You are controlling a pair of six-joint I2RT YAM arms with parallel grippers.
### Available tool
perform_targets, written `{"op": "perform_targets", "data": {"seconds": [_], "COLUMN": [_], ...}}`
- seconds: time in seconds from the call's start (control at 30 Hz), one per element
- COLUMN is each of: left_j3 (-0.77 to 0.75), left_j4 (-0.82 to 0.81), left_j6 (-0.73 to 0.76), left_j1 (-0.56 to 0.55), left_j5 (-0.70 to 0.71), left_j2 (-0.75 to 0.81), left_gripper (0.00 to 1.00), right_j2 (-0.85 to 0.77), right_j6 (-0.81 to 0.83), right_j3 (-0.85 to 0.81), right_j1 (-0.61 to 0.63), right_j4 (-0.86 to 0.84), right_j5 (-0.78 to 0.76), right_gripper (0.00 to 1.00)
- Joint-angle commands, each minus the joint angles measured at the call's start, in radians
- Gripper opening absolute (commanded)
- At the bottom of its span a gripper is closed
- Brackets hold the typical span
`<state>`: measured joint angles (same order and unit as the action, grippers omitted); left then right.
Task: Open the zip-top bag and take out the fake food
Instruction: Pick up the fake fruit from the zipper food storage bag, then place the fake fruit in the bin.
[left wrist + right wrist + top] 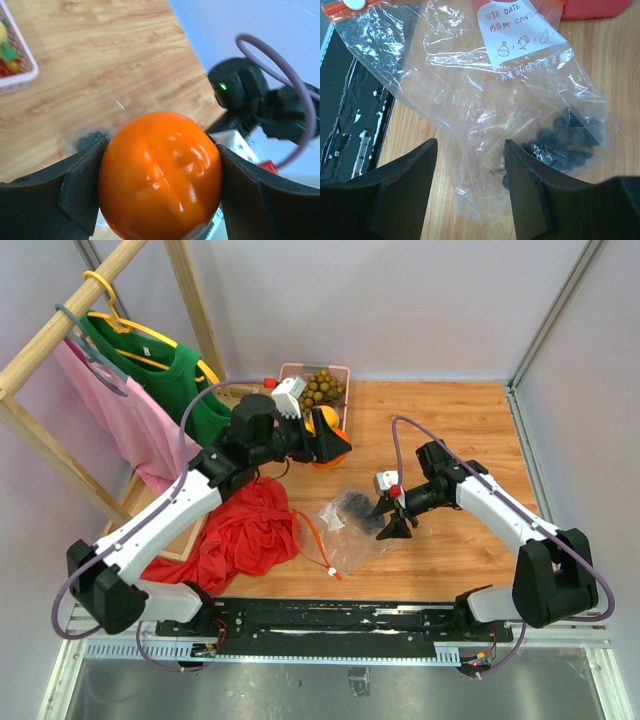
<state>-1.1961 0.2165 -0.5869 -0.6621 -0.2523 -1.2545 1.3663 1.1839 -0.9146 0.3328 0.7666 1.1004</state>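
Observation:
A glossy orange round fruit (160, 175) of the fake food sits squeezed between both fingers of my left gripper (160, 186), which is shut on it. In the top view this gripper (328, 443) hovers beside the pink basket (314, 368), where a tan-brown bunch (322, 388) lies. The zip-top bag (338, 530) lies flat on the table with its orange-red zip strip (340, 7) toward the near edge. A dark purple bunch (570, 140) is inside the bag (470, 95). My right gripper (470, 167) is open, and its jaws hover above the bag without touching it.
A red cloth (245, 535) is heaped just left of the bag. A wooden rack (60, 330) with green and pink garments stands at the far left. A black rail (330, 615) runs along the near edge. White walls enclose the back and the right.

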Motion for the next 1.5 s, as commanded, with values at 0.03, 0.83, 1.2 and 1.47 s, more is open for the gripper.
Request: {"op": "perform_targets", "data": {"seconds": [0.03,0.83,1.2,1.47], "left_j3": [-0.141,-0.507,-0.691,-0.867], "left_j4": [0.074,0.137,0.219,0.320], "left_j6": [0.150,0.219,0.226,0.222], "left_j1": [0.057,0.278,0.290,0.307], "left_j5": [0.055,0.270,0.454,0.469], "left_j2": [-0.129,-0.628,-0.831,-0.968], "left_gripper": [0.45,0.46,0.53,0.99], "right_j2": [-0.022,0.000,0.002,0.007], "right_j6": [0.012,0.006,0.006,0.004], "right_j3": [0.019,0.017,0.022,0.020], "right_j1": [-0.038,-0.056,-0.056,-0.056], "right_j4": [0.009,0.002,0.002,0.001], "right_j5": [0.038,0.035,0.045,0.052], "right_gripper": [0.58,0.58,0.58,0.59]}}
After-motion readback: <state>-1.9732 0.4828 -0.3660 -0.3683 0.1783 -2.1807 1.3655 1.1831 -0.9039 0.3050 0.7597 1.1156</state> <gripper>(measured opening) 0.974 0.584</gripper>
